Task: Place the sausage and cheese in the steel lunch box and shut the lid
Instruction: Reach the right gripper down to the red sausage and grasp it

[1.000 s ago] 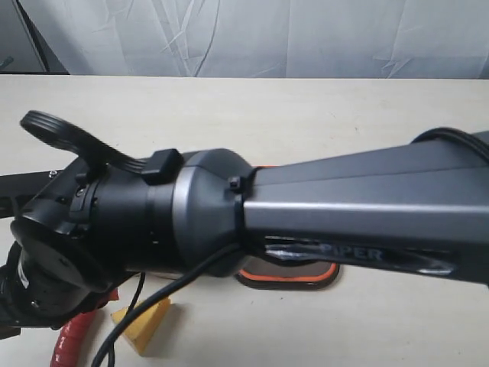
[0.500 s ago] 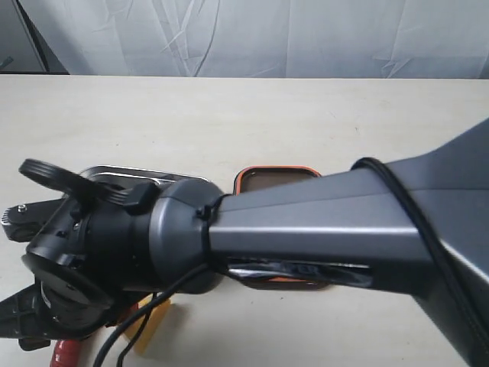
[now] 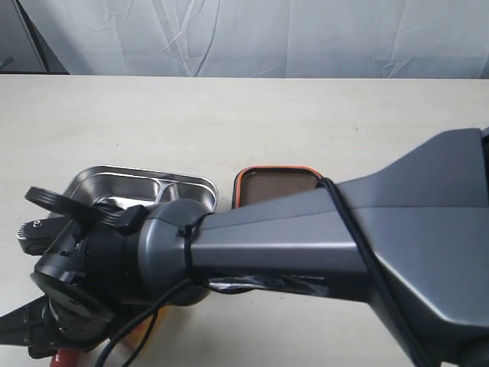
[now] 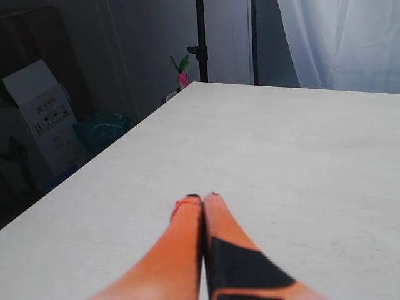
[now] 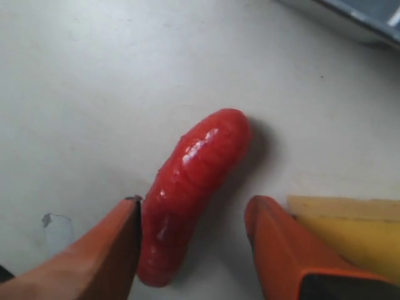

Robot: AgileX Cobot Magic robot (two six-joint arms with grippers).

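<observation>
The right gripper (image 5: 197, 205) is spread wide and low over the table (image 3: 229, 115), its orange fingers (image 5: 106, 250) straddling the sausage (image 5: 190, 194). One finger sits right against the sausage's side, possibly touching it, though the close view does not settle that; the other stands apart from it. The cheese (image 5: 350, 231) lies just beside that second finger.

In the exterior view the right arm (image 3: 306, 245) crosses the frame from the right edge to the lower left corner, where a red tip of the sausage (image 3: 64, 359) peeks out. The steel lunch box (image 3: 84, 177) sits uncovered at left of centre, and the lid (image 3: 275, 182) lies flat just to its right.

The left gripper (image 4: 203, 199) is clenched, fingers pressed together with nothing between them, above bare table.
</observation>
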